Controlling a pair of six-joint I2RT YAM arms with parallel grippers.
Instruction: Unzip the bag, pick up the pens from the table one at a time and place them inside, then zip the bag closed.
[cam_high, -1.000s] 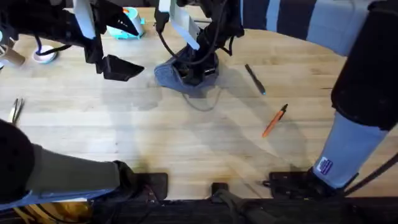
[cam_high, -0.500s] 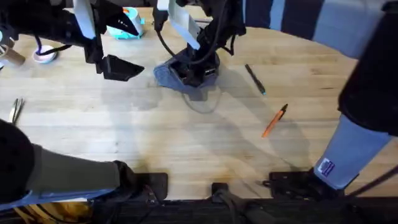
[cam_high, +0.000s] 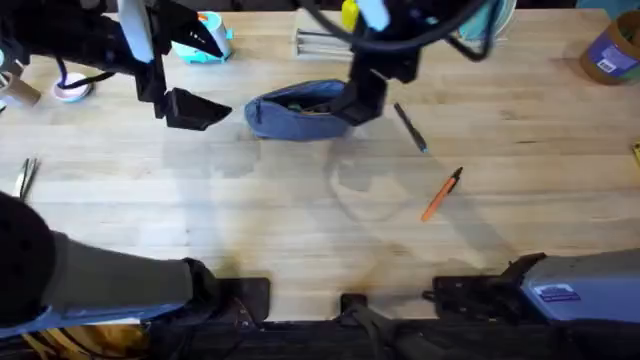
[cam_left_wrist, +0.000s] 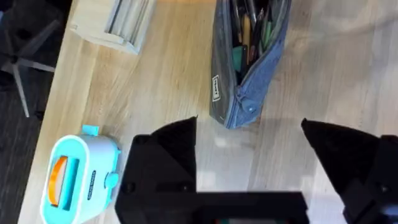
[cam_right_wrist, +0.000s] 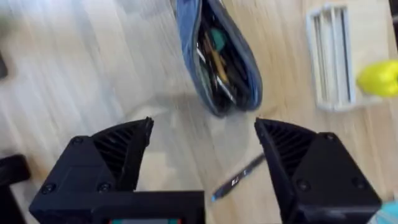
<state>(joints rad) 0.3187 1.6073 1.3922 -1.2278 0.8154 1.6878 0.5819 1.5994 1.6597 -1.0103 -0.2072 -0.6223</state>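
Clearly, both sets of fingers stand spread apart with nothing between them. The left gripper (cam_left_wrist: 249, 162) hangs just short of the closed end of the bag (cam_left_wrist: 245, 56); the right gripper (cam_right_wrist: 202, 162) hangs over the bag's (cam_right_wrist: 217, 56) other end.

Wrist views look straight into the bag: zipper open, mouth gaping, several pens and pencils packed inside, green and yellow-orange among them. The left wrist view adds a small label on the bag's side. The overhead view shows the bag (cam_high: 295, 110) lying lengthwise toward the far side of the tabletop (cam_high: 300, 220), between the two grippers, its contents barely readable there.

The overhead view gives the loose pens: the dark pen (cam_high: 409, 127) lies just right of the right gripper (cam_high: 358, 105), and the orange pen (cam_high: 441, 193) lies nearer the arm bases, well apart from the bag. The right wrist view catches the dark pen (cam_right_wrist: 239, 179) blurred between its fingers (cam_right_wrist: 121, 149).

The left gripper (cam_high: 190, 108) sits left of the bag.
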